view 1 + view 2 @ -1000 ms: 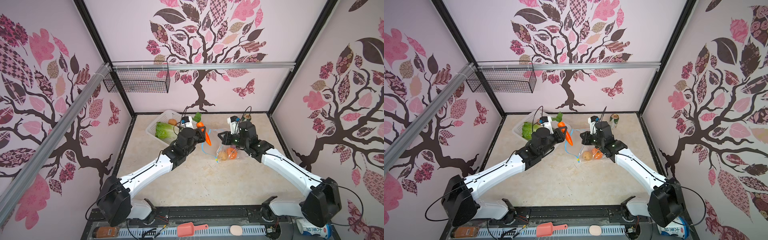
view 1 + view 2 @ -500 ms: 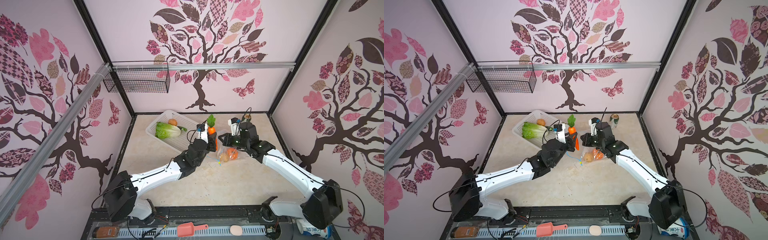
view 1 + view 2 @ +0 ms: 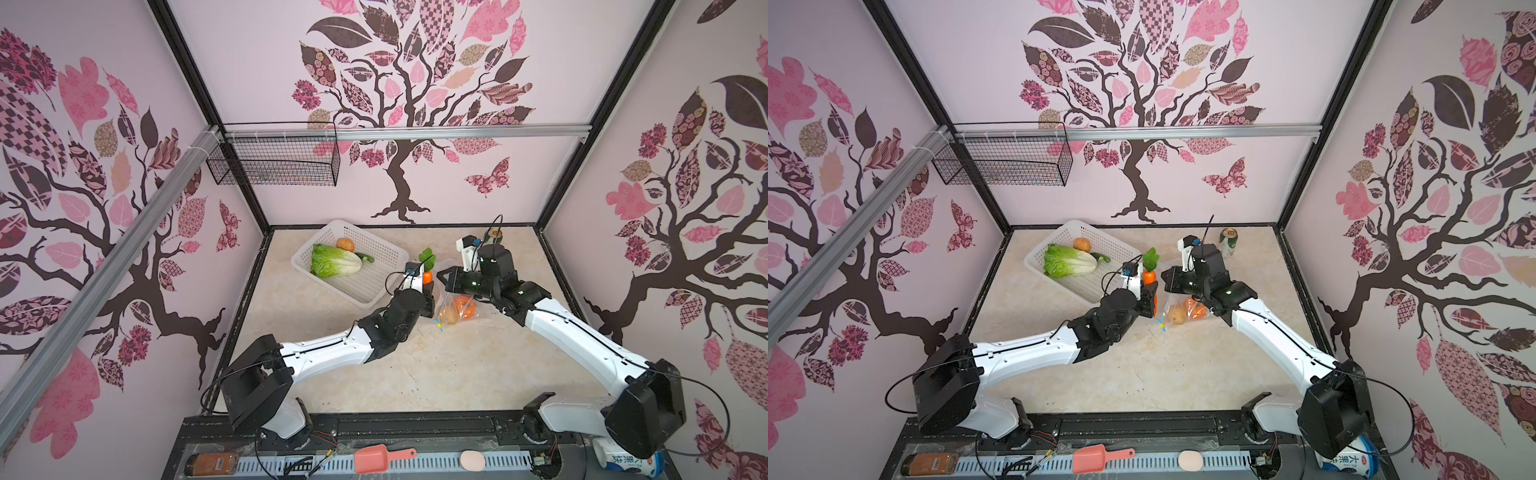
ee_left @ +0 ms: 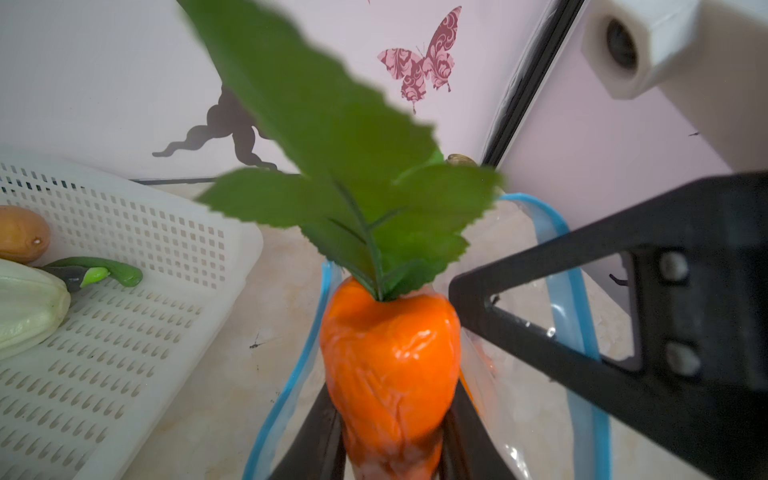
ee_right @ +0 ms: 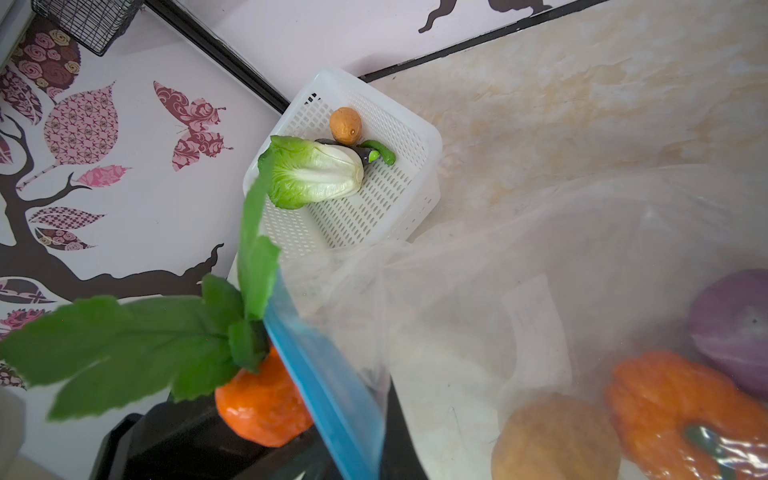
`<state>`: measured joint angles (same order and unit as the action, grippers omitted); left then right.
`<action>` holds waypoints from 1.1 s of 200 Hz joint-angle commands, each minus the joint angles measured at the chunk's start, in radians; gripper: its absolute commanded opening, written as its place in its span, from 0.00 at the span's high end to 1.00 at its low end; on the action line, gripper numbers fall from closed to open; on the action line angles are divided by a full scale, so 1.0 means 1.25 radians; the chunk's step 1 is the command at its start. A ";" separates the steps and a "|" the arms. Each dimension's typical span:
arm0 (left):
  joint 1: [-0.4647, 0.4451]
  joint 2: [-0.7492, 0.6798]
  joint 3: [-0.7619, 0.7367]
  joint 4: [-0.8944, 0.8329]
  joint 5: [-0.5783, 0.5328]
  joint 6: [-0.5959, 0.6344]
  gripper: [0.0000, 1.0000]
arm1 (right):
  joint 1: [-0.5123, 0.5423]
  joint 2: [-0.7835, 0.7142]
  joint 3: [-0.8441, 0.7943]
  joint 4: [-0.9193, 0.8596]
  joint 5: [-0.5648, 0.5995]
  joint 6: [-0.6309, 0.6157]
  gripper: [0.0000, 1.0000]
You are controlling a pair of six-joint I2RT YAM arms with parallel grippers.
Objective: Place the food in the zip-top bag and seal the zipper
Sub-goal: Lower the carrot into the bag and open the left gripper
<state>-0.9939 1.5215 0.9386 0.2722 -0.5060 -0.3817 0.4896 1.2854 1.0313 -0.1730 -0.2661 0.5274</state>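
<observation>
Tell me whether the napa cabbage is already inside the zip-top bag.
No: the napa cabbage lies in the white basket, outside the zip-top bag.

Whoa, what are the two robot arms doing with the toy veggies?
They're packing toy vegetables into a clear zip-top bag. The right gripper pinches its mouth edge while the left gripper holds the carrot at that opening. A pumpkin, potato and onion are already inside. The cabbage, eggplant and another potato lie in the white basket.

Glossy orange carrot [image 4: 390, 365], clear crinkled plastic bag [image 5: 540, 232], perforated white plastic basket [image 4: 124, 332].
</observation>
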 commanded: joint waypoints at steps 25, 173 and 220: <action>-0.004 0.007 0.012 -0.070 0.005 0.022 0.45 | 0.000 -0.036 0.022 0.031 -0.009 0.005 1.00; 0.132 -0.324 -0.070 -0.260 0.198 -0.089 0.15 | 0.000 -0.044 0.028 0.018 0.002 -0.018 1.00; 0.226 -0.267 -0.041 -0.262 0.385 -0.033 0.24 | 0.001 -0.061 0.012 0.021 -0.038 -0.061 1.00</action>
<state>-0.7731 1.1419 0.8753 -0.0475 -0.2100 -0.4507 0.4896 1.2648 1.0313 -0.1535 -0.2806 0.4961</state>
